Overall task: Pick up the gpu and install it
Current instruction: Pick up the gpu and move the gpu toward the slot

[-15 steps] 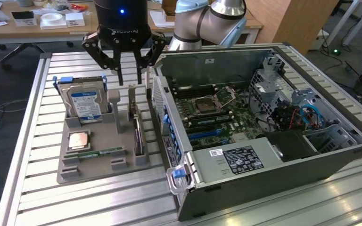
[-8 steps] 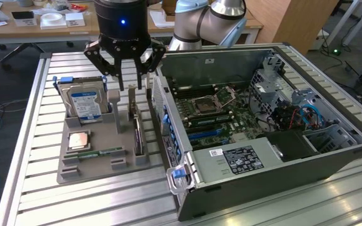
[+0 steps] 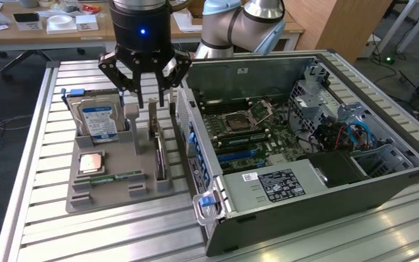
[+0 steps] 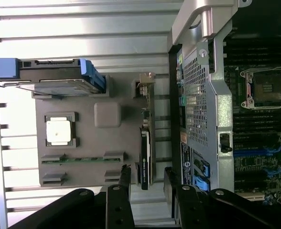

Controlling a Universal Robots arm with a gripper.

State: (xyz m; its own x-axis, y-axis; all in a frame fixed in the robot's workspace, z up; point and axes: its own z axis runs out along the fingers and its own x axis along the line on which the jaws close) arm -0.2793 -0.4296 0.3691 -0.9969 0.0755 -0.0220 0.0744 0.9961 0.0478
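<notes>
Tool (image 3: pixel 155 102) open, vertical, hovering over gpu (image 3: pixel 159 155) on tray (image 3: pixel 115 192)

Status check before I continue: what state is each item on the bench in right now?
gripper: open, hovering over the gpu, holding nothing.
gpu: standing on edge in the tray, not picked up.
hard drive: upright in its tray slot.
CPU: lying flat in its tray recess.
RAM stick: seated in the tray.
computer case: side open, motherboard exposed.
</notes>
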